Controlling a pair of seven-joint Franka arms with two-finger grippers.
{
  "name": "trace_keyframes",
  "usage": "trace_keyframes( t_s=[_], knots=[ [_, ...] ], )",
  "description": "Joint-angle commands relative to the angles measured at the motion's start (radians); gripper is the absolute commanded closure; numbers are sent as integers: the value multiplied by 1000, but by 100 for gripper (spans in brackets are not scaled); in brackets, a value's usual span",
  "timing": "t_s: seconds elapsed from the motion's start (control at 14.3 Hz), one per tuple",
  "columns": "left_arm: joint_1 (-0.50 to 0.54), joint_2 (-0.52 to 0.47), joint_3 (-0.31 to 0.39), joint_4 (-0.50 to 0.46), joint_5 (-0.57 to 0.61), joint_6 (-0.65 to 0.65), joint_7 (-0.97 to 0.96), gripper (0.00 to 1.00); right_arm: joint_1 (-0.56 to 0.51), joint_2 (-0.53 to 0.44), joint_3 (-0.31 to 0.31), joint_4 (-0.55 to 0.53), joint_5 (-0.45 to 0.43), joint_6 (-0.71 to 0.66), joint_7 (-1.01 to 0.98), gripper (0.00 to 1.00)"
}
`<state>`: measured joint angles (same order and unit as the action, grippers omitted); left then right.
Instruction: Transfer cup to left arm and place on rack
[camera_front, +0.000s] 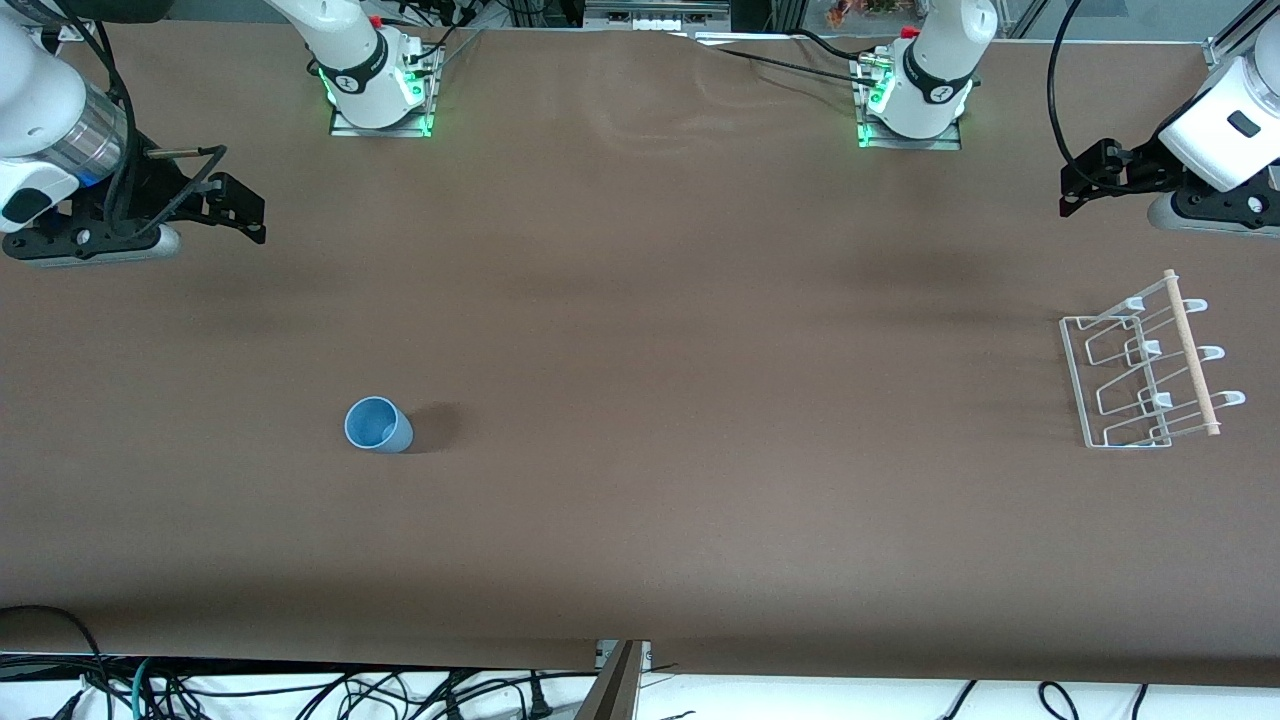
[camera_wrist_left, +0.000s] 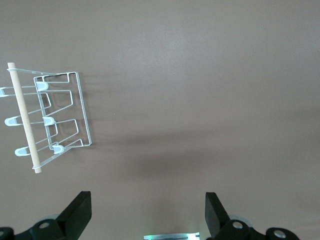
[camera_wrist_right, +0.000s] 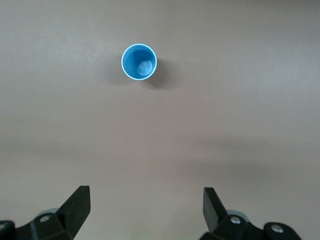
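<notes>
Both arms wait with jaws spread wide and empty: the right gripper (camera_front: 235, 205) at its end of the table, the left gripper (camera_front: 1085, 180) off to one side of the rack (camera_front: 1140, 375). The cup (camera_front: 377, 424) stands upright on the table, nearer the camera, well apart from both. Being light, it may tip under an off-centre grasp. Only the right wrist view looks straight down into it.

White jointed arms, green-lit bases, black two-finger grippers, black cables, one silver wrist band (camera_front: 88, 135)
</notes>
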<state>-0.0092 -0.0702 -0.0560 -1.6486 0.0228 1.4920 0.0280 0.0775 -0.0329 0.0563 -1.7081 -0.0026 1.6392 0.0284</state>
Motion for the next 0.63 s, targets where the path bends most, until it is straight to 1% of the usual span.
trace_keyframes(
  t_s=[0.0,0.56],
  knots=[
    [11,-17,-5,-16,-18,8,13,0,-7,8,5,24,-5,-21,-10,0],
    [11,-17,-7,-14,-20,1,13,0,-5,8,7,30,-8,-21,-18,0]
  ],
)
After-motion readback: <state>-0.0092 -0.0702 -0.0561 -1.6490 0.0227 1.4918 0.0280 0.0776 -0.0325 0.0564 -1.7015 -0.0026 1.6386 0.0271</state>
